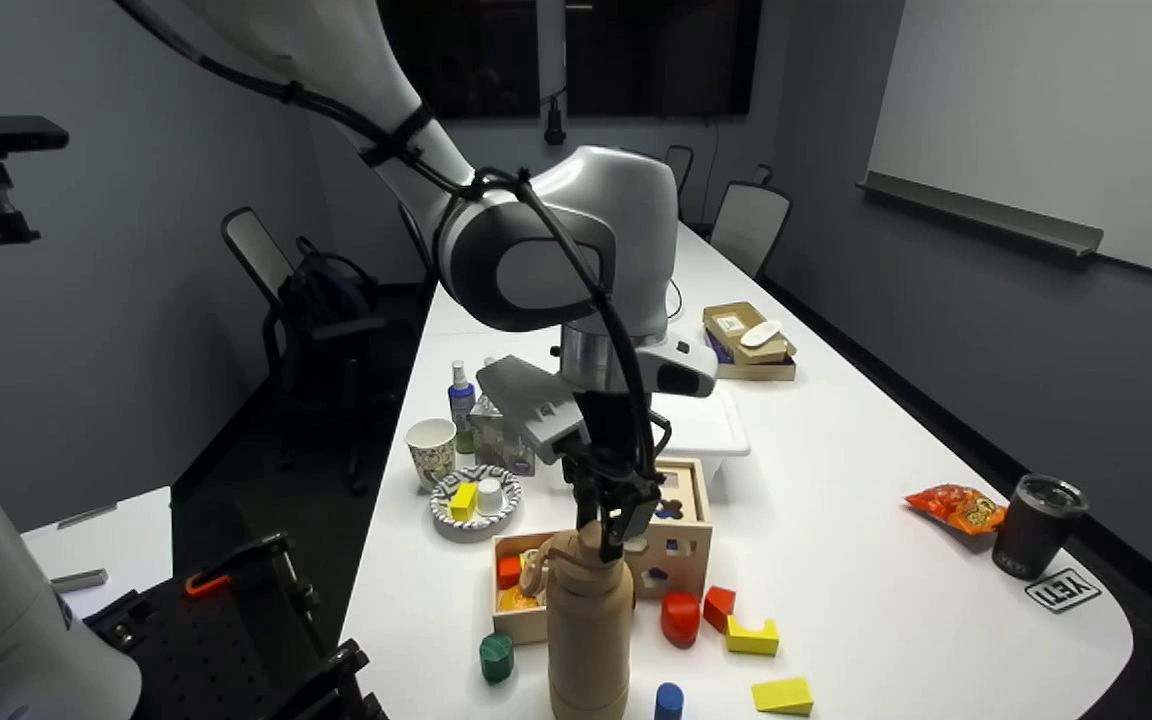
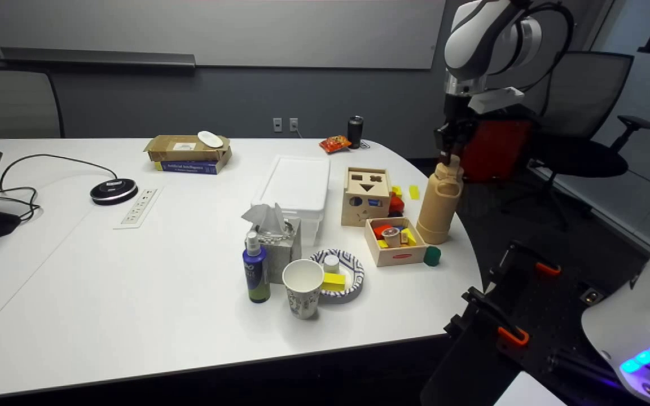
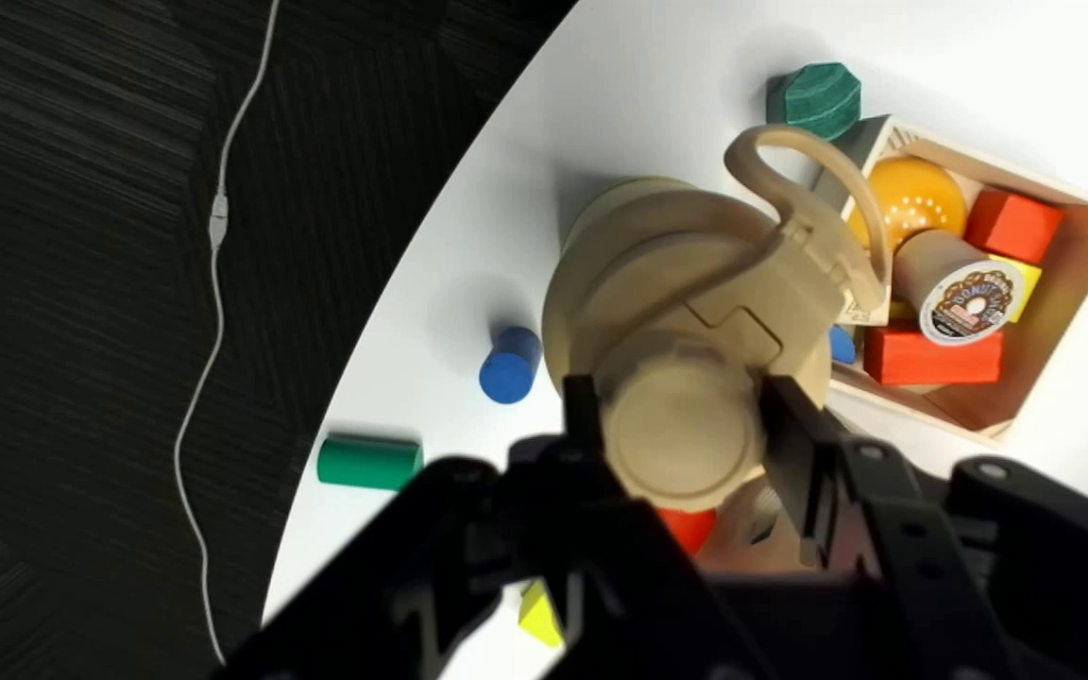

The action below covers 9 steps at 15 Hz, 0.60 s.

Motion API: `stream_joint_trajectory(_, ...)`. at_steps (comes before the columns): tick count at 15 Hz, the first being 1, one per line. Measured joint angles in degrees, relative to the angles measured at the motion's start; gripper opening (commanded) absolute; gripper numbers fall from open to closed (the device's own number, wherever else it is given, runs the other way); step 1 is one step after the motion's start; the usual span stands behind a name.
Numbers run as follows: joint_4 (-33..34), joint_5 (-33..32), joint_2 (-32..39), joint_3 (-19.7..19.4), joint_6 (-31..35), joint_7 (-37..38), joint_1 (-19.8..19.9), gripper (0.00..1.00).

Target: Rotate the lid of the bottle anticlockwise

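1. Gripper is pointing down onto the top of the bottle, its fingertips standing apart with the lid between them; whether they are pressing on it, I cannot tell.
2. Looking down, the wrist view is giving the lid's round upper face, while in both exterior views the gripper is partly covering it.
3. Only the wrist view is showing a green cylinder lying close to the edge of the table, and a pale cable running across the dark floor.
4. A round black puck is appearing in an exterior view alone.
5. Below the gripper, the bottle is standing near the table's rounded end and carrying the lid at its top; its tan loop is reaching out toward an open wooden tray.
6. Inside that tray, red blocks, an orange piece and a small labelled pod are lying together.
7. Just beside the tray, a wooden box with cut-out holes is standing, and in an exterior view the bottle and gripper are hiding part of it.
8. Around the bottle's base, a dark green block, a blue cylinder and a rounded red block are sitting close by.
9. Farther off, a patterned plate, a paper cup, a spray bottle, a tissue box and a white lidded bin are resting well apart from it.
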<state>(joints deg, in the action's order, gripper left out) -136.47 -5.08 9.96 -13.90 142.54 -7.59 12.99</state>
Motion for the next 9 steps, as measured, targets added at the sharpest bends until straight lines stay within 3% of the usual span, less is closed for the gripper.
stream_joint_trajectory(4, 0.3, 1.0, 0.0, 1.2, 0.0, -3.8, 0.0, 0.20)
stream_joint_trajectory(9, 0.6, 4.9, 0.0, 1.7, 0.0, -15.4, 1.0, 0.20)
